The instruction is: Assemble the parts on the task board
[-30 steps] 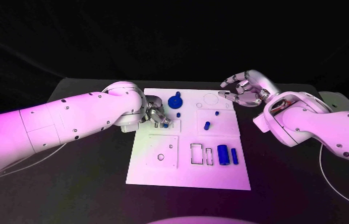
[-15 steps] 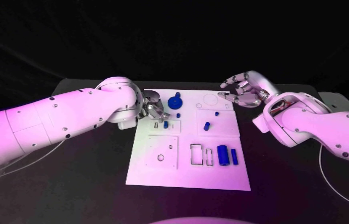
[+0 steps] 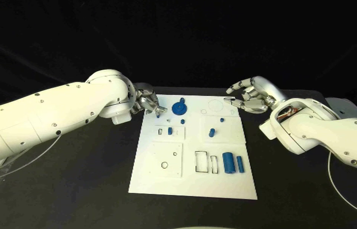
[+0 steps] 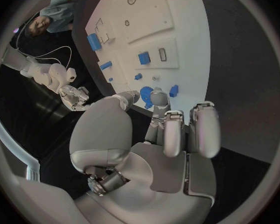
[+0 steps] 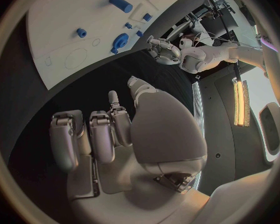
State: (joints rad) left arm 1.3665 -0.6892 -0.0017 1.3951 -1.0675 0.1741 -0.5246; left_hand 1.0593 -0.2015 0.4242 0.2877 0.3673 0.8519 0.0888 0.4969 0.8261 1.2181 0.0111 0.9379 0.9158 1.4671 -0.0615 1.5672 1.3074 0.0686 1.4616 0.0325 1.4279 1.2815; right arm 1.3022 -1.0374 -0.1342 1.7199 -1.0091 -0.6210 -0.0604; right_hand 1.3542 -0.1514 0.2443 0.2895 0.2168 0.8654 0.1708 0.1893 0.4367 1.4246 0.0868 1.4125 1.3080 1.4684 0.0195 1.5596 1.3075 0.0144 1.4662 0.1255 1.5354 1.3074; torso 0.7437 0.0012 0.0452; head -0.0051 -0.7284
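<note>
The white task board lies in the middle of the black table. At its far end sits a round blue disc, and a small blue part stands in a slot on the left side. Two blue cylinders lie beside empty outlines near the right. My left hand hovers at the board's far left corner, beside the disc, fingers apart and holding nothing. My right hand hangs by the far right corner with loosely curved fingers, also holding nothing. In the wrist views, both palms, left and right, are bare.
More small blue parts and a peg stand on the board's right panel. A raised square plate with a small hole lies near the left. Black table surface stretches on both sides of the board.
My left hand has drawn back from the slot on the board's left side toward the far left corner, leaving the small blue part there. The right hand has barely moved.
</note>
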